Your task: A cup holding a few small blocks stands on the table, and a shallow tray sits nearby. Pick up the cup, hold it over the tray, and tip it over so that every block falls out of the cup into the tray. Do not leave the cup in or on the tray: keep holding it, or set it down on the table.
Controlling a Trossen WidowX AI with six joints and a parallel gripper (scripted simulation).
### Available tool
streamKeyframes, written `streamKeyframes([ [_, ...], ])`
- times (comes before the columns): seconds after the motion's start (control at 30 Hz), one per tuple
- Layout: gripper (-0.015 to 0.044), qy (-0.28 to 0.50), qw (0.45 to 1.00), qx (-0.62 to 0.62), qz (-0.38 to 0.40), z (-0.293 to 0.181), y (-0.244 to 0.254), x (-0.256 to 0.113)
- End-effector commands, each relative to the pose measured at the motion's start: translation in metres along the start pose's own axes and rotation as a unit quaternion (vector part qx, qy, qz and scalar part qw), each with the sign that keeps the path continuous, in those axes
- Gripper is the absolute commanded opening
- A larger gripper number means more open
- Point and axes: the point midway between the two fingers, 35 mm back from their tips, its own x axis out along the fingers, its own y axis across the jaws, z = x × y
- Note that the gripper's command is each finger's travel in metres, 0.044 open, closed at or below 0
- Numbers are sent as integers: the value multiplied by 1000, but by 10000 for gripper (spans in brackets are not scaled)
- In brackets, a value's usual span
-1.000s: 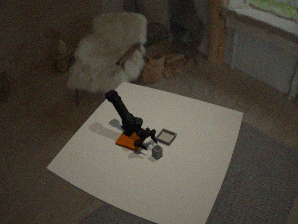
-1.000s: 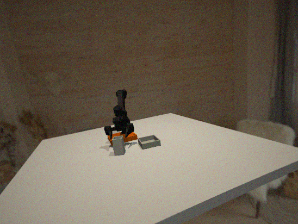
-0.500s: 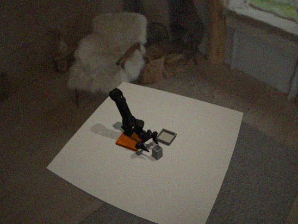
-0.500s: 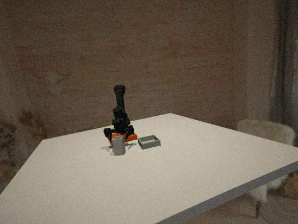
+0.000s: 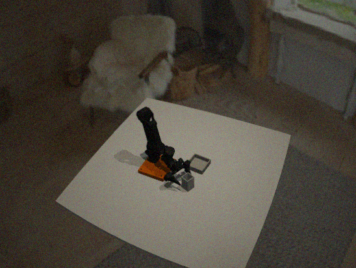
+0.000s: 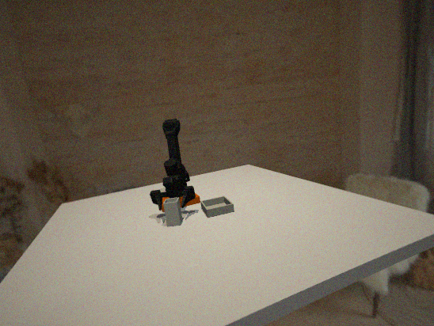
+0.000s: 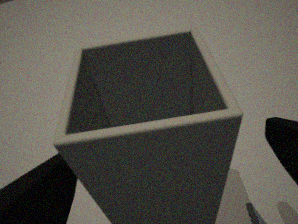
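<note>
cup (image 5: 188,183) (image 6: 173,212) (image 7: 155,165), matte grey, square-mouthed, flat-sided, upright

One cup (image 5: 188,183) (image 6: 173,213) (image 7: 155,165), one tray (image 5: 203,170) (image 6: 218,211), one robot arm (image 5: 153,134) (image 6: 173,148), one table (image 5: 221,211) (image 6: 245,253)

White surface (image 5: 224,208) (image 6: 245,257) is standing in dim room; fleecy pale armchair (image 5: 130,62) (image 6: 386,194) is sitting behind it; window (image 5: 328,13) is showing green; wood-grain wall (image 6: 237,87) is rising; grey rug (image 5: 312,195) is covering floor.

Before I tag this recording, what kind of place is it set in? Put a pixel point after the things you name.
Probably a living room or similar home interior: a fleecy armchair (image 5: 130,62) (image 6: 386,198), a window (image 5: 325,16) and a wooden post (image 5: 259,42) stand around the pale table (image 5: 214,221) (image 6: 198,277).
</note>
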Motion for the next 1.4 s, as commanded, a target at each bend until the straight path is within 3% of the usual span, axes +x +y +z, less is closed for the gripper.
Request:
streamKeyframes([
  [0.0, 440, -3, 1000, -2, 2, 1, 0, 6],
  [0.6, 440, -4, 1000, -2, 2, 2, 1, 33],
  [0.73, 349, -4, 1000, -2, 2, 2, 1, 33],
  [0.97, 349, -4, 1000, -2, 2, 2, 1, 33],
  [1.37, 269, -4, 1000, -2, 2, 2, 1, 33],
])
